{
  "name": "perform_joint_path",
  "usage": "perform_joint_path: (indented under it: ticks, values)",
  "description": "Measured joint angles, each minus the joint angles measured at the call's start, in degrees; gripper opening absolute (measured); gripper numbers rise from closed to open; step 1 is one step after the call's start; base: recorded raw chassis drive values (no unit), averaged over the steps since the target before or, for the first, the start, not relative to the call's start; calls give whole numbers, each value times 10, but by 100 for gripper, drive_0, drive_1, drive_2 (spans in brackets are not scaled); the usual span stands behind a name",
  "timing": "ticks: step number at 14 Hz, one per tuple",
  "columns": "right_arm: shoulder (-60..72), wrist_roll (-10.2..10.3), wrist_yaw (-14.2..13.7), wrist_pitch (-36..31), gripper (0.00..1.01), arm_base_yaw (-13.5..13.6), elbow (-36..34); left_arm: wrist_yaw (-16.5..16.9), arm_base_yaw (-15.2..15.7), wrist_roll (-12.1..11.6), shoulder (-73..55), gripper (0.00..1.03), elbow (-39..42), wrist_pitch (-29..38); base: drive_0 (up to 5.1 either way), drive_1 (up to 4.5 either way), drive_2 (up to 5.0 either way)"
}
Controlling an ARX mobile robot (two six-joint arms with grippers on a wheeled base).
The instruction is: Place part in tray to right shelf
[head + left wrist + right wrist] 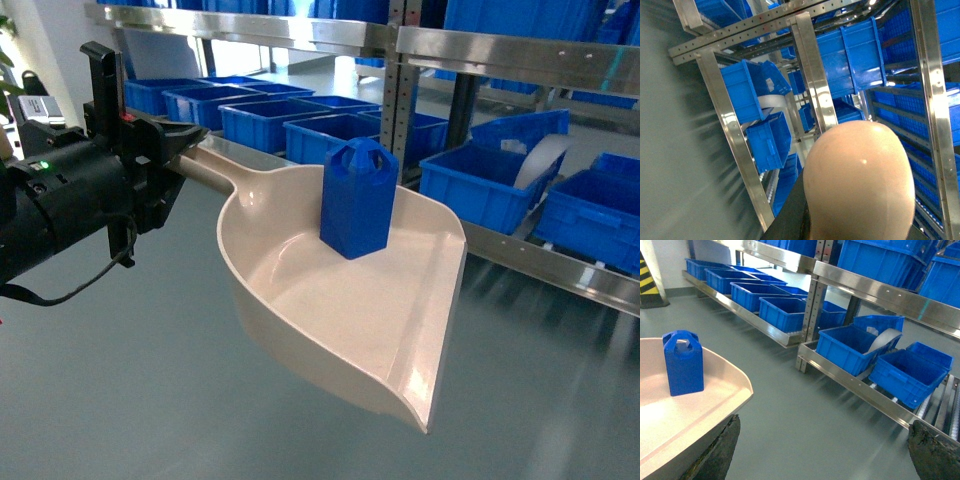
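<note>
Left end effector (170, 150) comes in level from the left, clamped on the long handle of the big beige plastic dustpan-shaped tray (340, 320), holding it above the floor. Small bright-blue rectangular plastic part (358, 198) stands upright in it. Right end effector's (822, 447) fingers (715, 450) are spread wide, holding nothing. Stainless-steel right shelf (540, 262) with blue crates sits just beyond.

My left arm (60, 205) presents as a matte black cylindrical housing with a small green indicator lit on its upper face. A thin black cable loops beneath it. The left gripper (165, 140) is black, with a tall flat bracket and a small red mark. My right gripper fingers (715, 450) appear dark, scuffed and worn.
</note>
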State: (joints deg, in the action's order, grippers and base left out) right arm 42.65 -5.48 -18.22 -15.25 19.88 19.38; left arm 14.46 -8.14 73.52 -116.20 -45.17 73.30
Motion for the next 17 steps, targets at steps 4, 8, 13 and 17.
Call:
perform_joint_path:
  ticks: [4, 8, 13, 17]
  values:
    - [0, 0, 0, 0, 98, 0, 0, 0, 1, 0, 0, 16, 0, 0, -157, -157, -157]
    - [0, 0, 0, 0, 98, 0, 0, -1, 1, 0, 0, 16, 0, 0, -167, -167, -167]
    - [0, 0, 0, 0, 98, 0, 0, 0, 1, 0, 0, 16, 0, 0, -157, -157, -157]
    - [0, 0, 0, 0, 98, 0, 0, 0, 1, 0, 0, 16, 0, 0, -166, -166, -166]
